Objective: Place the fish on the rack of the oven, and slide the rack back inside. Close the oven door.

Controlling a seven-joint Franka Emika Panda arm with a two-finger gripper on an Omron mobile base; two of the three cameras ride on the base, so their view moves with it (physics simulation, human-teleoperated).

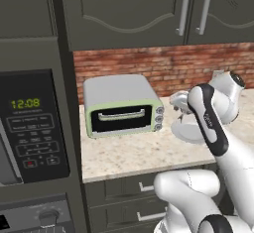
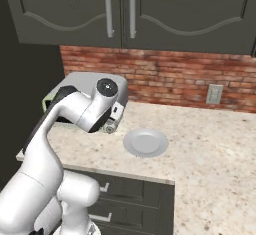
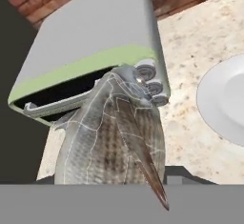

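A grey scaly fish [image 3: 109, 142] hangs in my gripper [image 3: 112, 175], which is shut on it above the counter; the fish covers most of the fingers, and a dark fingertip [image 3: 178, 173] shows at its right side. The hand [image 1: 181, 103] hovers in front of the small toaster oven, left of the plate, and also appears in the right base view [image 2: 112, 119]. At the lower left, a knob strip of the dark oven [image 1: 44, 217] shows below the microwave. The rack and the oven door are out of view.
A pale-green-fronted toaster oven [image 1: 121, 105] [image 3: 95, 37] stands on the speckled counter [image 2: 210, 149]. Right of it lies a white plate [image 2: 146, 142] [image 1: 191, 128] [image 3: 224, 99]. A microwave with keypad [image 1: 30, 128] is built in at the left. A brick wall and dark cabinets rise behind.
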